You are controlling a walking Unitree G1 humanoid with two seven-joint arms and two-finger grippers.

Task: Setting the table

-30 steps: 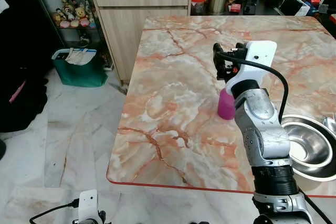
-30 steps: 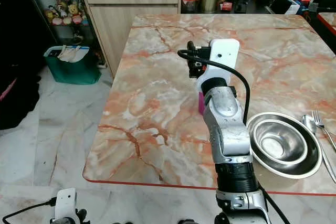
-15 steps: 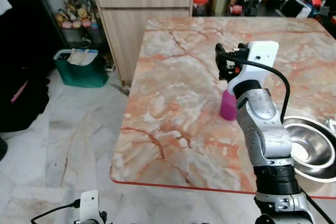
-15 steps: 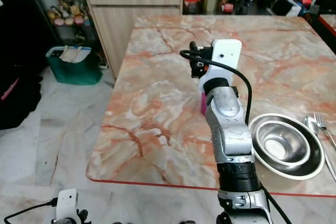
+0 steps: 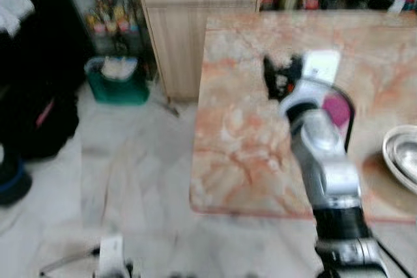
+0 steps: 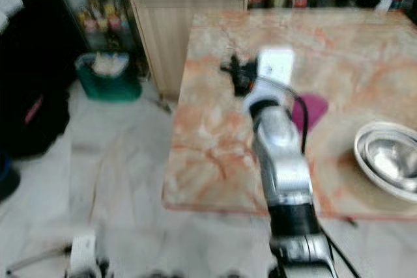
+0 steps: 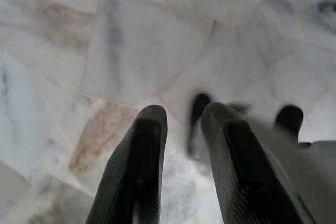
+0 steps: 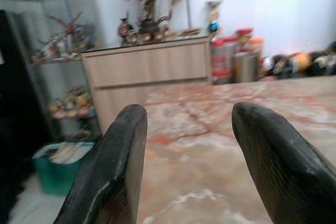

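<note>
The small magenta plastic cup (image 6: pixel 309 110) stands on the orange-veined marble tabletop (image 6: pixel 215 141), just to the right of my raised right forearm and partly behind it, with the shiny steel bowl (image 6: pixel 389 158) further right near the table's near edge. I judge the cup to be light and stiff, with smooth sides that could slip, and easy to tip with a nudge; I would take it across the middle of its wall, fingers on opposite sides, not by the rim. The bowl would be heavier and slick, best pinched at its lip.

My right claw (image 8: pixel 189 145) hangs above the tabletop with its fingers spread wide, holding nothing and pointing toward the wooden cabinet (image 8: pixel 149 69) at the far side. My left claw (image 7: pixel 181 156) hangs idle over the pale marble floor (image 7: pixel 131 51), fingers nearly together and empty. The head views are blurred, so finer detail of the cup escapes me.
</note>
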